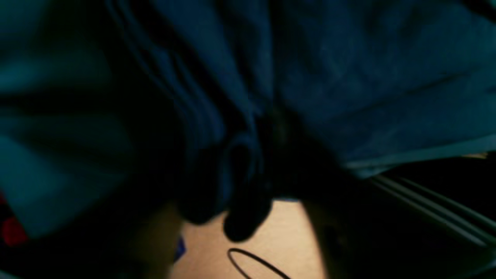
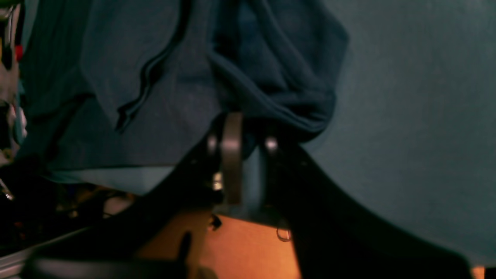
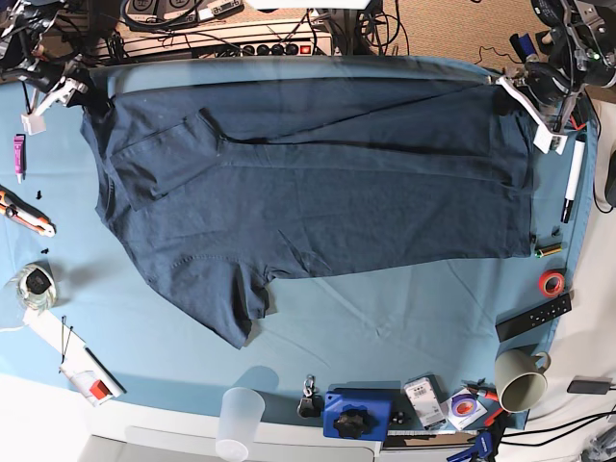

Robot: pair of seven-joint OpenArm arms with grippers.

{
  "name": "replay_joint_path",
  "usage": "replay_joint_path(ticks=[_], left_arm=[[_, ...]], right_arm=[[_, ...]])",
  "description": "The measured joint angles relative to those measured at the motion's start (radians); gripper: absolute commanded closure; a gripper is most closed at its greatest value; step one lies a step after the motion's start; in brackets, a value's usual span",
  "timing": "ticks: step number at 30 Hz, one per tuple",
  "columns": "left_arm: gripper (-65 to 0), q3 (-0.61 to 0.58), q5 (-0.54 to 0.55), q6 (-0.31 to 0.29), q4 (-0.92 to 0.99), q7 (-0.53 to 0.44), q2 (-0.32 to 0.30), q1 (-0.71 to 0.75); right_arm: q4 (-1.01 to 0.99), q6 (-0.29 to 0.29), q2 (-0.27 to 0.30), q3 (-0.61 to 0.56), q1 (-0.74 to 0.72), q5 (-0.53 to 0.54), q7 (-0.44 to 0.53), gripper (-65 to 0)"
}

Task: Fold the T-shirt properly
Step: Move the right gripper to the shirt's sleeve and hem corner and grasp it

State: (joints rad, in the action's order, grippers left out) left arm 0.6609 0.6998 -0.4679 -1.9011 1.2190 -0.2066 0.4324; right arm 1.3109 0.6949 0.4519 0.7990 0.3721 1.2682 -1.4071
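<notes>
The dark navy T-shirt (image 3: 327,202) lies spread across the sky-blue table cloth (image 3: 404,318), its upper part folded over along the far edge, one sleeve (image 3: 236,303) pointing to the near side. My right gripper (image 3: 82,96) is at the shirt's far left corner. In the right wrist view its jaws (image 2: 250,131) stand slightly apart, table cloth showing between them, and bunched shirt fabric (image 2: 279,97) sits at the tips. My left gripper (image 3: 515,91) is at the far right corner. The left wrist view is dark and blurred, with shirt folds (image 1: 368,77) right at the fingertips (image 1: 248,224).
Along the near edge stand a clear cup (image 3: 239,414), a blue tool (image 3: 358,414) and a mug (image 3: 520,380). A remote (image 3: 534,318), red tape roll (image 3: 551,282) and marker (image 3: 571,183) lie at the right edge. A jar (image 3: 37,286) and pliers (image 3: 24,214) sit left.
</notes>
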Motion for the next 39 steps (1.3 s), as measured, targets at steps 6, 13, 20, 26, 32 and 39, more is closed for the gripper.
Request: replay_joint_path(ticks=[6,13,20,26,32,39], left_arm=[[-33.7,0.002,0.0,0.001,-0.117,-0.001,-0.002,0.0],[-33.7,0.002,0.0,0.0,-0.252,-0.141,-0.002,0.002],[-33.7,0.002,0.053,0.0,-0.278,-0.171,0.0,0.002],[-33.7,0.002,0.071,0.0,-0.278,-0.164,0.0,0.002],[-33.7,0.001,0.072,-0.001,-0.278,-0.164,0.0,0.002],[-33.7,0.001,0.069,0.0,-0.278,-0.164,0.002,0.002]], right_arm=[[-0.001,0.002,0.102,0.0,-0.001,0.198,0.004,-12.1],[-0.002,0.002,0.143,0.06,-0.048,0.182,-0.009,-12.1],[-0.002,0.002,0.143,0.08,-0.252,0.182,-0.015,-12.1],[-0.002,0.002,0.148,-0.027,-0.461,0.163,-0.006,-12.1],[-0.004,0.001,0.148,-0.29,-0.637,-0.216,0.133,-12.1],[-0.094,0.006,0.135,-0.615,-0.77,-0.639,0.473,-12.1]])
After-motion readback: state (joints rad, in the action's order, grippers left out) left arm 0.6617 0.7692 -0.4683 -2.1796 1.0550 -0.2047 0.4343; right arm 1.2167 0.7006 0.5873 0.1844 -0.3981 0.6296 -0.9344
